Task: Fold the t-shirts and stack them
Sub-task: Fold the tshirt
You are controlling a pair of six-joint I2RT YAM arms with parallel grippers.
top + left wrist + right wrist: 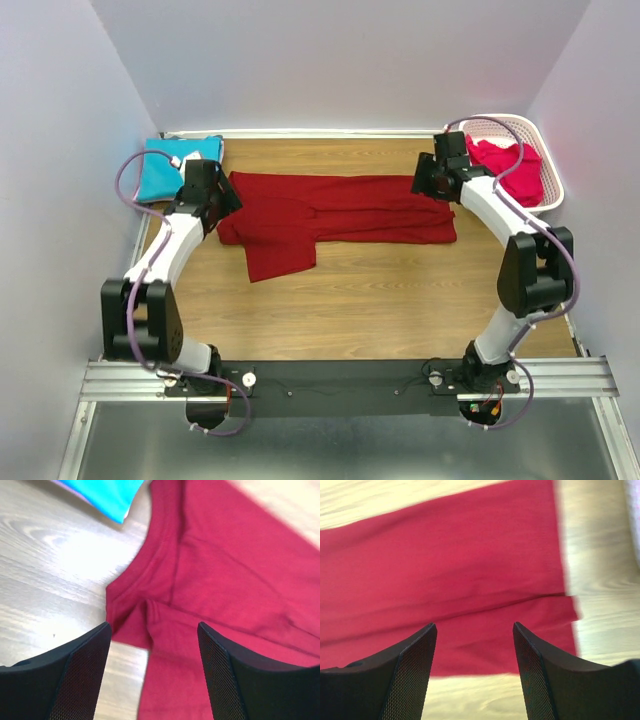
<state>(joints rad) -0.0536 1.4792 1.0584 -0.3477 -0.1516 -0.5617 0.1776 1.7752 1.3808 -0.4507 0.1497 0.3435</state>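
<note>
The turquoise t-shirt [165, 178] lies apparently folded at the far left corner, the pinkish-red t-shirt [505, 165] sits crumpled in the basket [549, 196], and the dark red t-shirt [340, 215] lies across the table [350, 310] only partly folded, so most work seems left. Its long axis runs left to right, collar left, hem right, one sleeve jutting nearward. The left gripper [152, 630] and right gripper [475, 628] hover over those ends, fingers spread, pinching nothing

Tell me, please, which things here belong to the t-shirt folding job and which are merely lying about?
Belonging to the job:
- dark red cloth t-shirt, in the middle
- turquoise cloth t-shirt, far left
- pinkish-red cloth t-shirt, far right

Lying about:
- white latticed plastic basket, holding the pinkish-red one
</note>
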